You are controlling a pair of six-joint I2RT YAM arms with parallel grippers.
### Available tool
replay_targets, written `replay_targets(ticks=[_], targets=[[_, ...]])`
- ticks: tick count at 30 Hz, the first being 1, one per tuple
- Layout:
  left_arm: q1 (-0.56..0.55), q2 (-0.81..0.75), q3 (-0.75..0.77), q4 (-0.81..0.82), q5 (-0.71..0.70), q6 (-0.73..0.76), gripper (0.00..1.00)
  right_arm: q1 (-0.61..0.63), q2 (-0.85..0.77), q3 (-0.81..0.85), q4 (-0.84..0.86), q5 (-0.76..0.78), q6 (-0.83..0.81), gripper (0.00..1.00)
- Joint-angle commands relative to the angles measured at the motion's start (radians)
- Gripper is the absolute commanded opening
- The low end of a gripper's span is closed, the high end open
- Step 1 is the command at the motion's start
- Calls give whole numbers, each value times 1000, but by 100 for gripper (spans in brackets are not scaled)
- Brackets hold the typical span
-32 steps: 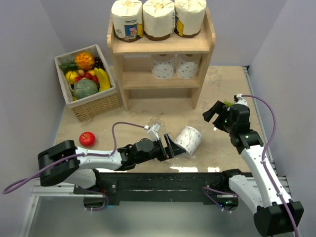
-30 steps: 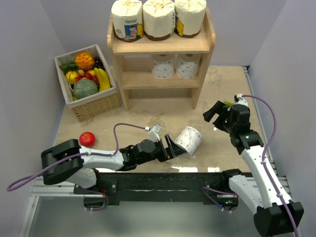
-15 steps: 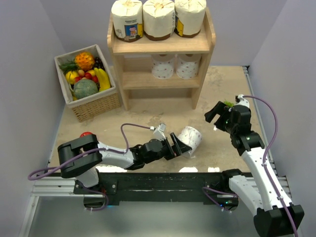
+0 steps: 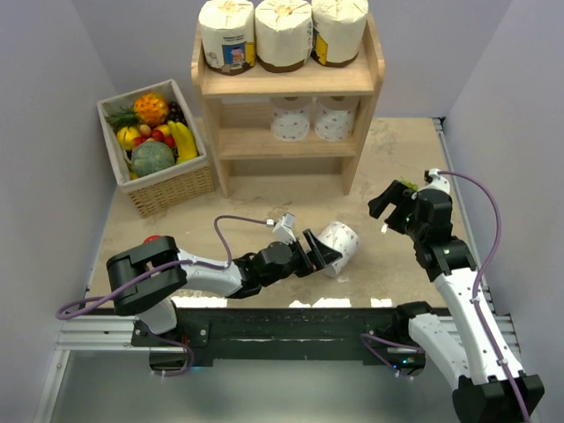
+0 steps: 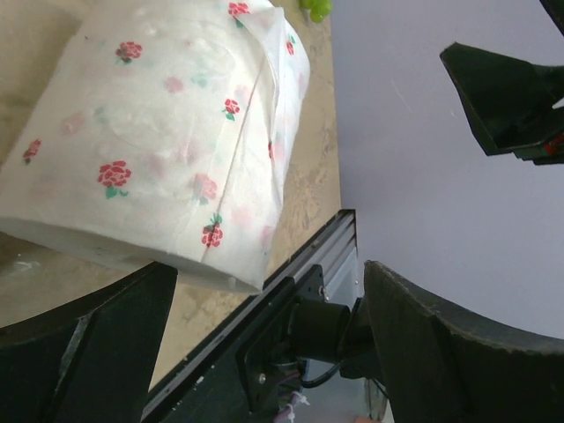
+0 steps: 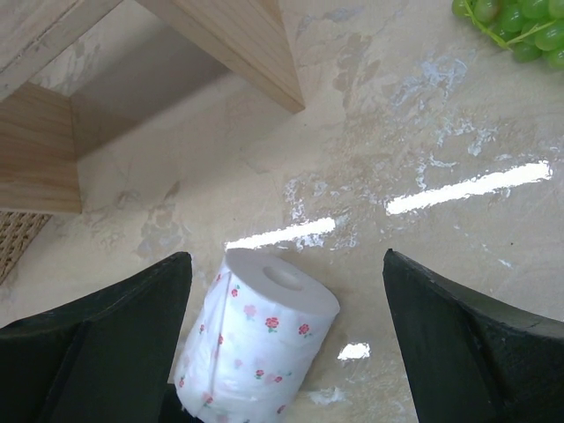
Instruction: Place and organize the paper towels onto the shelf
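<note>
Bases of both arms sit at the near edge of the desk [image 4: 264, 198]. From there the left arm [image 4: 211, 273] lies low and almost flat. Its elbow is out to the left and its forearm runs rightward along the near side of the desk. The left jaws stand wide apart, loosely bracketing the near end of a small rose-printed toilet paper roll [image 4: 342, 245]. Whether either one touches the wrapper cannot be told (in the left wrist view the roll [image 5: 167, 141] sits toward one side of the gap, not centred). That roll lies tipped on its side on the desk, with its core hole facing up and away to the right.

The right arm [image 4: 458, 282] rises from its base on the right and leans forward, its wrist bent over. The right jaws hang above the desk, apart and holding nothing, aimed left and down. Its wrist camera looks onto the rose-printed roll [image 6: 260, 339] from above. A bunch of green grapes [image 4: 407, 184] lies just beyond that wrist.

Just behind the left elbow a red apple [image 4: 152, 240] peeks out. Farther back stands a wicker fruit basket [image 4: 172, 192] holding a pineapple, bananas and a melon. To its right is the wooden shelf [image 4: 286, 82]. Two small white rolls [image 4: 290, 121] stand side by side on its lower tier, and three cream-wrapped rolls [image 4: 283, 33] stand in a row on the top board.
</note>
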Motion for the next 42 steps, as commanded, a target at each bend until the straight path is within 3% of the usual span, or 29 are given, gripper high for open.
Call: replay_targets(ticks=[1,16,25,42], targets=[[20,-23,31,-31,-86,86,92,-3,-14,43,1,15,-16,93],[72,-13,42,13,-80,190,88,-2,-25,33,23,-2,1,93],[70,19,22,116,-24,290,71,-2,-38,26,35,-6,-7,93],[67,138,-41,430,101,417,72,-2,-34,23,41,1,-28,94]])
